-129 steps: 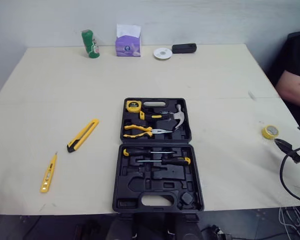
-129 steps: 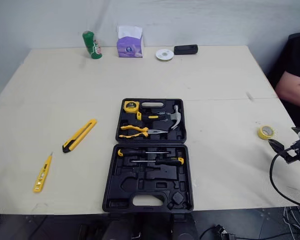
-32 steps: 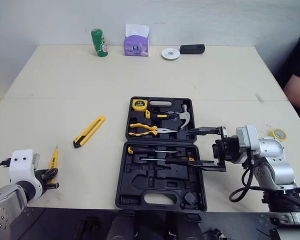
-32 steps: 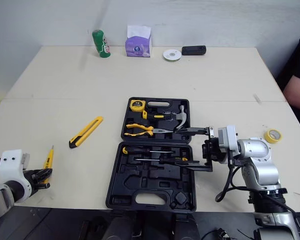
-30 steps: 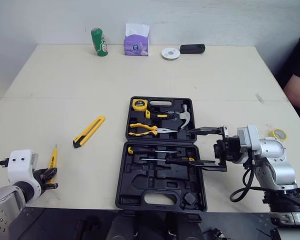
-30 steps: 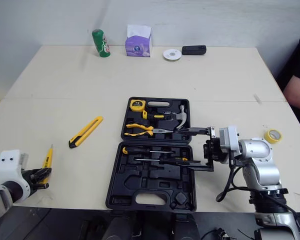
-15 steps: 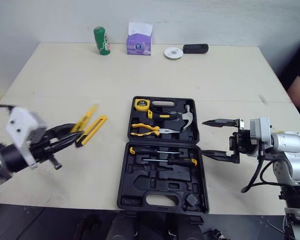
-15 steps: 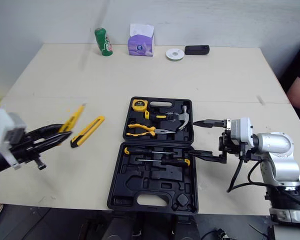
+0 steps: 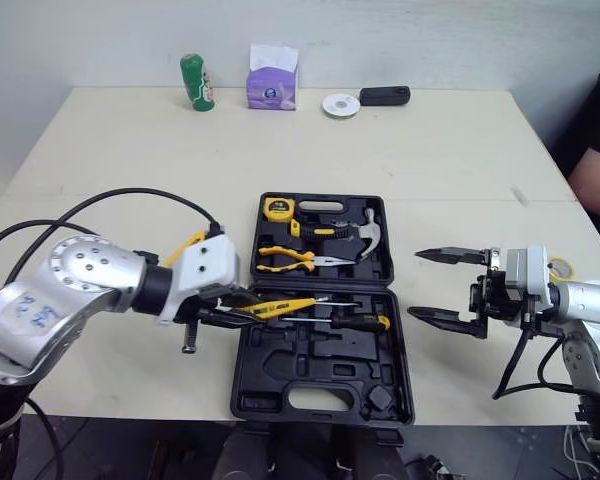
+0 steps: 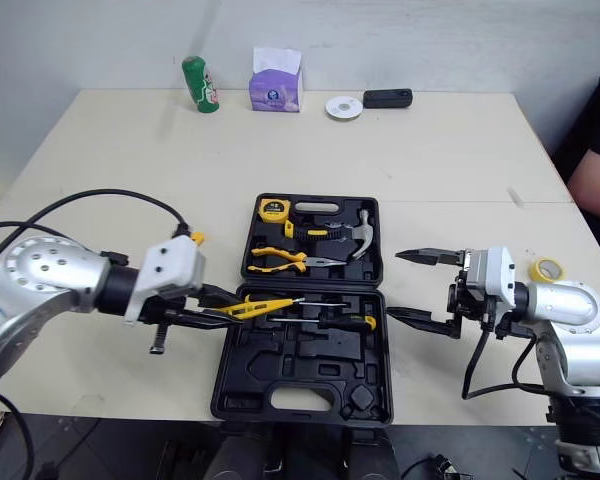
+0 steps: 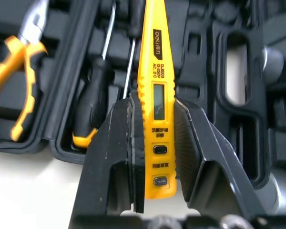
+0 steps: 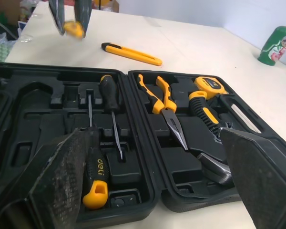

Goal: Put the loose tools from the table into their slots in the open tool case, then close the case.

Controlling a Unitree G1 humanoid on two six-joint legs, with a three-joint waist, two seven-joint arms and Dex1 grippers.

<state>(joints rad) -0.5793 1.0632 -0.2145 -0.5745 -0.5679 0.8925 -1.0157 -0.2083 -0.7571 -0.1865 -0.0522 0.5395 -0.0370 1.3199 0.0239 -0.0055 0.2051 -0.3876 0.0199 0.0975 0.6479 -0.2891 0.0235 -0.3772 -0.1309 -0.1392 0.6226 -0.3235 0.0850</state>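
Two claws in play: your left claw [image 11: 155, 107] clamps the yellow tester pen [image 9: 280, 305] over the tool case's [image 9: 310, 398] near half. Your right claw [image 9: 417, 285] gapes wide just right of the case. Utility knife [image 12: 131, 53] lies on the counter [image 9: 430, 160], farther left.

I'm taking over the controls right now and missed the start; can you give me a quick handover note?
Left end effector: shut on the yellow tester pen, held over the near half of the open tool case, above the screwdrivers; not yet slotted.
Right end effector: open, empty, beside the case's right edge.
In slots: tape measure, hammer, pliers, two screwdrivers.
Left to do: seat the tester pen, stow the yellow utility knife lying on the table left of the case, deal with the yellow tape roll by the right arm, close the case.
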